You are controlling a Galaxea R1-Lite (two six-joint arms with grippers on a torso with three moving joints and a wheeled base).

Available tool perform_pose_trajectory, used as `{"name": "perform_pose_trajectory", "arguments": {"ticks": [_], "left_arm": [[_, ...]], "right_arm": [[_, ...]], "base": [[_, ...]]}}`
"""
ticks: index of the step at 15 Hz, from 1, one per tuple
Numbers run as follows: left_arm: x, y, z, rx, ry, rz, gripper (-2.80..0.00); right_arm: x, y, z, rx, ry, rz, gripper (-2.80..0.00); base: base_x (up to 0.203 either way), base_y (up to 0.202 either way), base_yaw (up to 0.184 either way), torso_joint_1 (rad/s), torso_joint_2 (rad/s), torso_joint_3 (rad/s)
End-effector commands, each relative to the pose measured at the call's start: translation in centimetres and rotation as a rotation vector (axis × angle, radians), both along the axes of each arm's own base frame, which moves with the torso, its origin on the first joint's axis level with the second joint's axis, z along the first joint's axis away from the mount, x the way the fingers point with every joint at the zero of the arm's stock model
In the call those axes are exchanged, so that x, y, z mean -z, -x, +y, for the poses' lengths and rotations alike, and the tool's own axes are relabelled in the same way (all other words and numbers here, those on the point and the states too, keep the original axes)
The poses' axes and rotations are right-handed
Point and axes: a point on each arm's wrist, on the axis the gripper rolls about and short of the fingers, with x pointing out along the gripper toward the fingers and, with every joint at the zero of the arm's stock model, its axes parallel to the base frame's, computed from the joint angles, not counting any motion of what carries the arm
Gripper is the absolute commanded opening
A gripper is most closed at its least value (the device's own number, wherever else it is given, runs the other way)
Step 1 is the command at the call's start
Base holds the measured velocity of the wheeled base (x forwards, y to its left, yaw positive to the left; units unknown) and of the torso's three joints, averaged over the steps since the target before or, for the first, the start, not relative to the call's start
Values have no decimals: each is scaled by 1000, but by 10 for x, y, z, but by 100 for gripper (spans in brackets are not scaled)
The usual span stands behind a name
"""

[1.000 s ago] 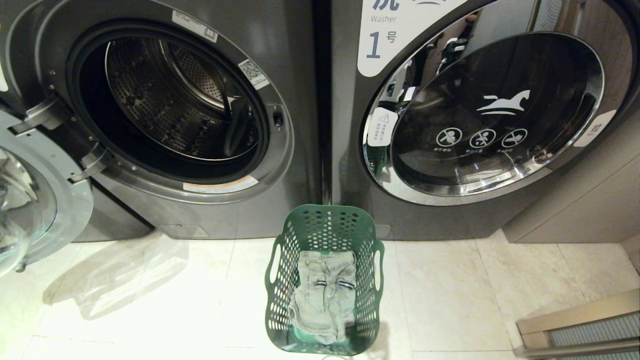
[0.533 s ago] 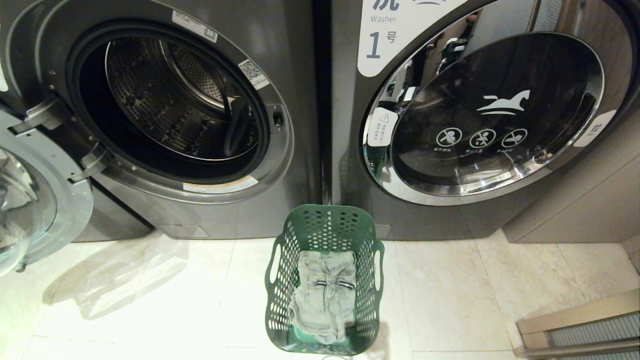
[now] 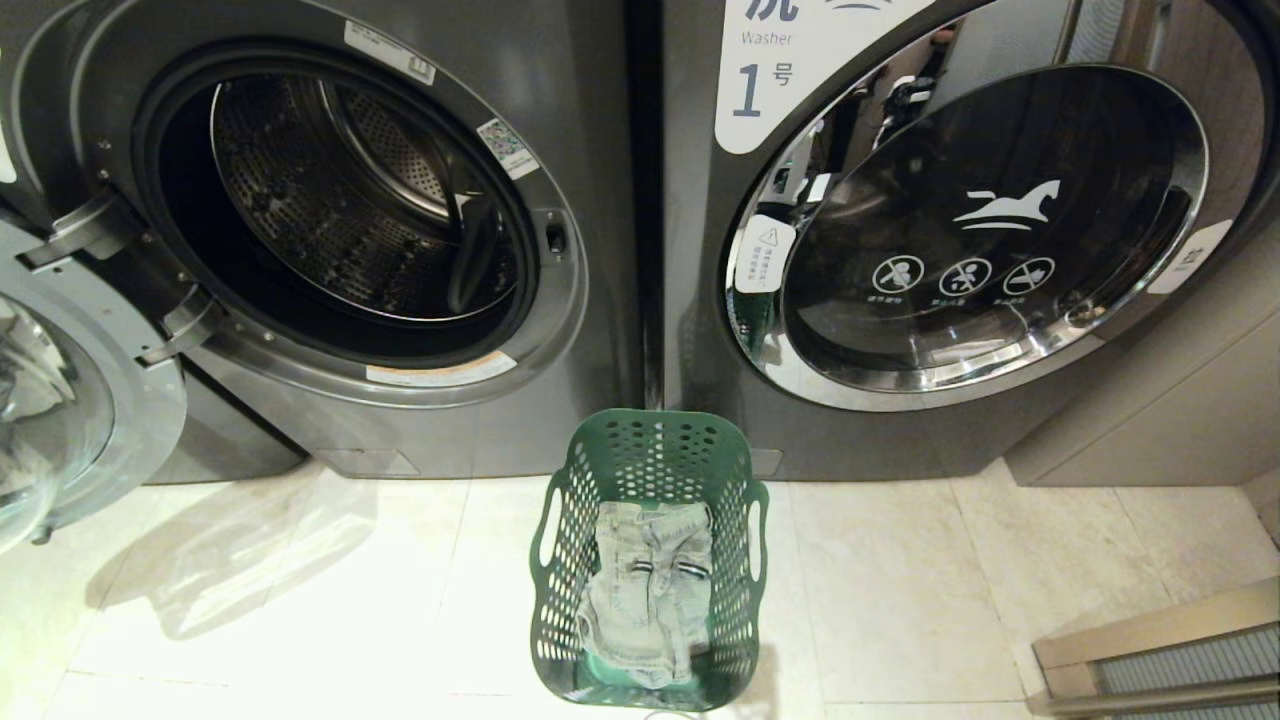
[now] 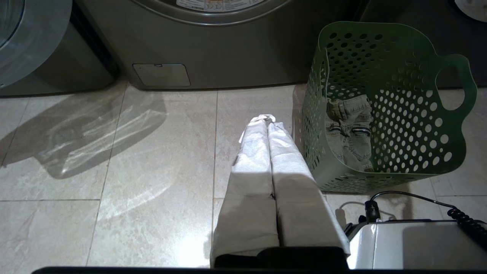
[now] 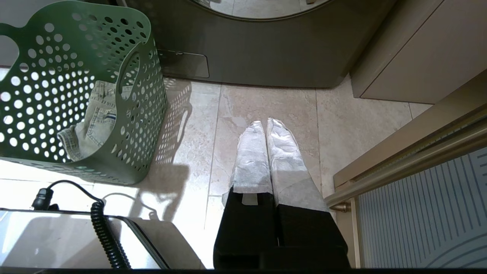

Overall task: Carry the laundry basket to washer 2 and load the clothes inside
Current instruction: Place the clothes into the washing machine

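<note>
Both grippers are pinched fully closed with nothing in them. The left gripper (image 4: 268, 121) has its two white-wrapped fingers (image 4: 251, 160) pressed flat together, pointing down at the tile floor (image 4: 114, 152). Same deal with the right gripper (image 5: 266, 123): two wrapped fingers (image 5: 253, 156) touching along their length, empty, over the floor.

The one green laundry basket (image 3: 560, 560) sits on the floor between the two grippers. It's just beside the left one on its right-hand side, and near the right one on its left-hand side, not touching either. It stands upright, full of round holes, with two handle cutouts, one on each long side. Inside I count one piece of clothing, a crumpled pair of pale jeans (image 3: 650, 590) lying at the bottom.

A bit closer to the robot than the basket you can see a slice of the white robot base (image 4: 411, 243) with one black coiled cable (image 5: 102, 228) on it.

Out past the fingertips there are two washers side by side. The left-hand washer (image 3: 590, 200) has its door (image 3: 120, 400) swung wide open off to the left, and the steel drum (image 3: 330, 200) looks empty from here. The right-hand washer (image 3: 700, 300) is labelled "Washer 1" and its round door (image 3: 990, 220) is closed. The basket's far end sits right by the seam where the two machines meet.

Off past the right gripper there's a beige cabinet (image 5: 418, 49) and one sliding door track (image 5: 411, 160).
</note>
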Motion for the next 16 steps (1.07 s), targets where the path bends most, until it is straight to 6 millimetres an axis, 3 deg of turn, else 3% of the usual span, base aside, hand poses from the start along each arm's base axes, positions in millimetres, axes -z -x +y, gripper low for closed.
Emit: {"name": "perform_pose_trajectory", "arguments": {"ticks": [1, 10, 16], "left_arm": [[0, 0, 0, 0, 3, -1, -280], [0, 0, 0, 0, 4, 2, -280], [0, 0, 0, -1, 7, 0, -280]], "right_arm": [[0, 0, 0, -2, 1, 2, -280], [0, 0, 0, 0, 2, 1, -280], [0, 0, 0, -2, 2, 2, -280]], "base": [[0, 0, 0, 0, 0, 0], [0, 7, 0, 0, 0, 1], [0, 181, -1, 0, 2, 4]]}}
